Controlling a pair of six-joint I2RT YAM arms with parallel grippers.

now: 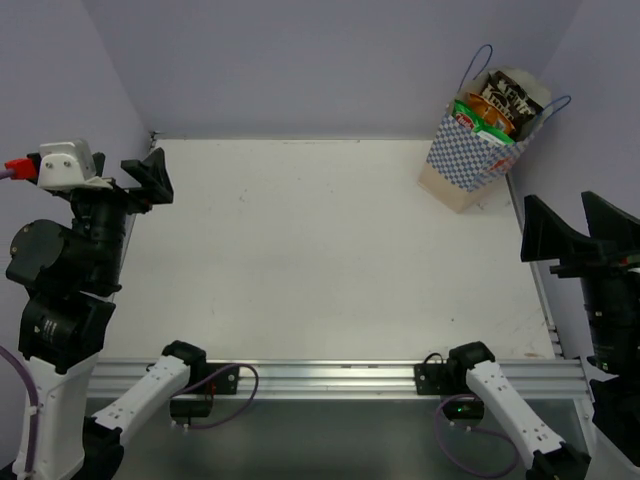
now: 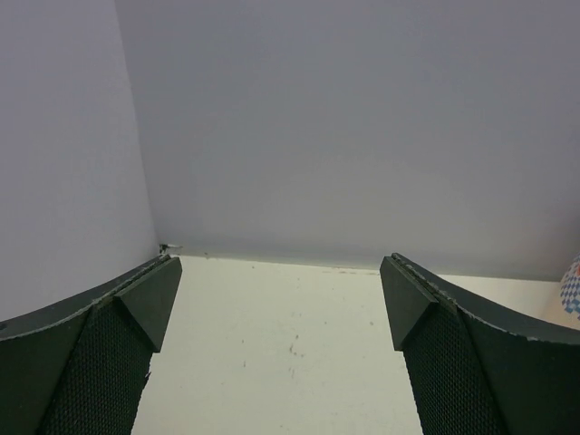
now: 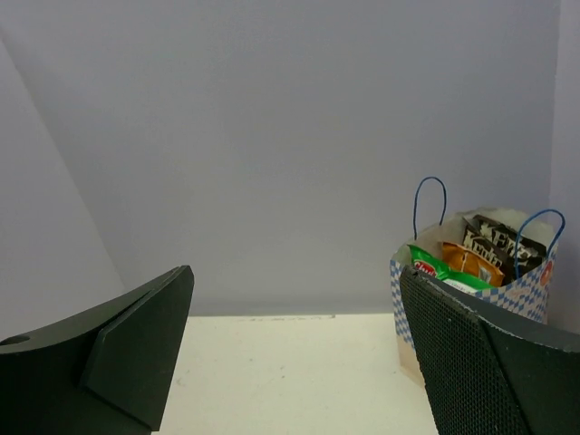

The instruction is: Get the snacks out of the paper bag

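The paper bag stands upright at the table's far right corner, tan with a blue-and-white checkered band and blue cord handles. Snacks stick out of its top: a green-and-white chip bag, an orange packet and a dark brown packet. The bag also shows in the right wrist view. My left gripper is open and empty at the far left. My right gripper is open and empty at the right edge, short of the bag.
Grey walls close the back and both sides of the white table. A metal rail runs along the near edge with both arm bases on it.
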